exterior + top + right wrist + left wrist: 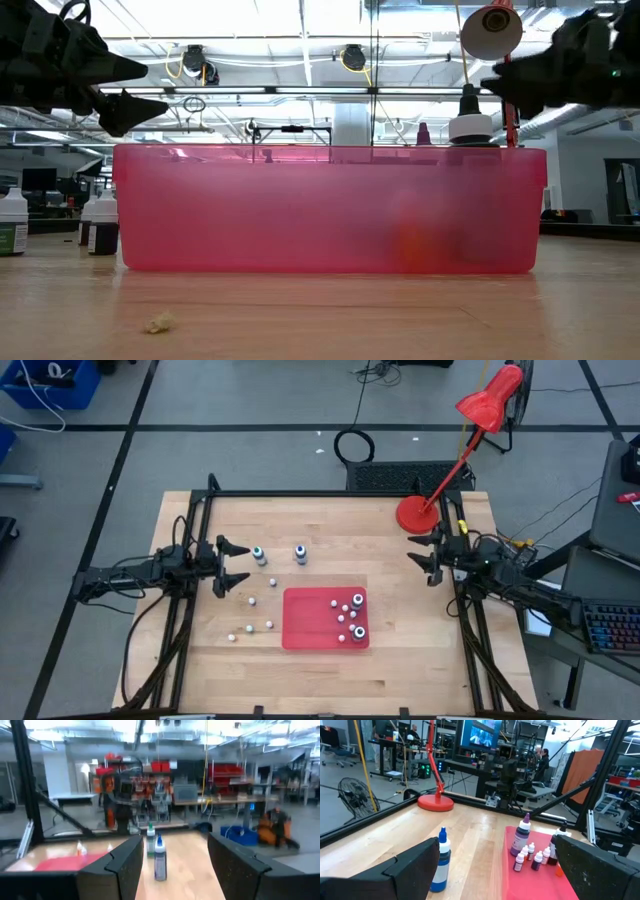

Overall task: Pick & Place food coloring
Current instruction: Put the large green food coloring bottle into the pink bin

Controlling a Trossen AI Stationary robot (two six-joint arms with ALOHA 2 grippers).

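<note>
Several tiny food coloring bottles (350, 615) stand upright in the right part of a red tray (305, 622). More food coloring bottles (252, 600) are scattered on the wood left of the tray. In the left wrist view these small bottles (530, 855) stand beside a taller purple bottle (521, 837). My left gripper (247, 563) hovers open at the table's left side, level, with nothing between its fingers. My right gripper (410, 548) hovers open at the right side, also holding nothing.
Two taller bottles, one green-topped (259, 555) and one blue (300, 553), stand on the wood just beyond my left gripper. A red desk lamp's base (415, 513) sits at the far right. A black frame (330, 492) rims the table. Bare wood lies right of the tray.
</note>
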